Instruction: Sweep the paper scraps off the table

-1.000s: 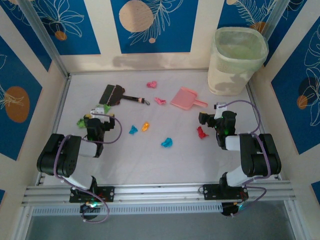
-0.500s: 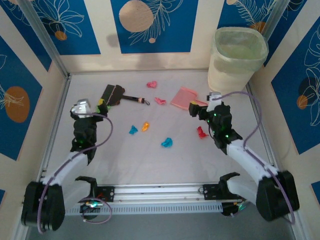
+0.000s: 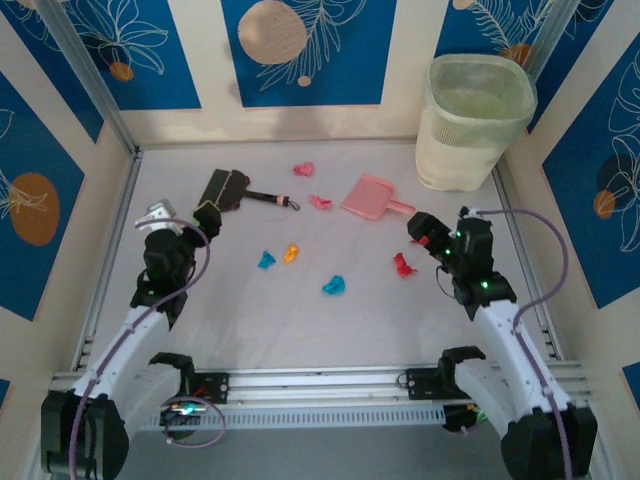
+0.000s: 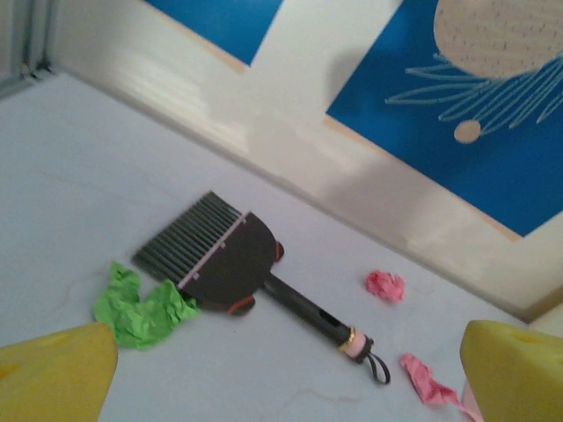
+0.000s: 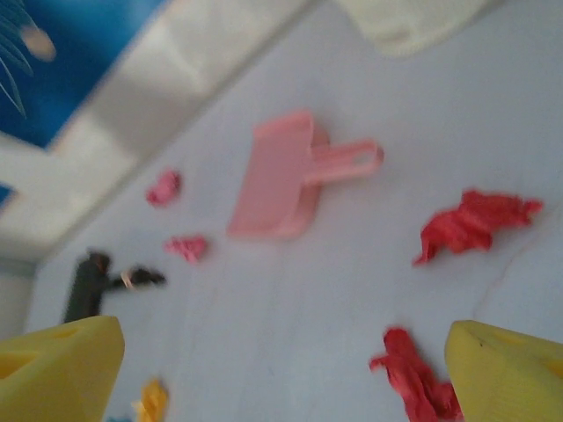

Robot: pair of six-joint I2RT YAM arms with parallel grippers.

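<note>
**Desk:** Where are your two pincers?

**Me:** On my overhead view, taking the middle of the table as the dial's centre, my left pincer sits toward ten o'clock, close to the bristle end of the dark brush. My right pincer sits toward three o'clock.

**Desk:** Open, or gripping something?

**Me:** Each wrist camera shows me both yellow fingertips spread wide with nothing clamped between them. Both pincers are agape and empty.

**Desk:** And the paper scraps?

**Me:** The paper scraps lie loose on the table. Toward twelve o'clock I see one pink scrap near the far wall. A second pink bit lies between the brush handle and the pink dustpan. A cyan scrap and an orange scrap lie side by side near the centre. A red scrap lies just at seven o'clock of my right pincer. My left wrist camera shows a green scrap touching the brush's bristles. The waste bin stands in the one o'clock corner.
</note>
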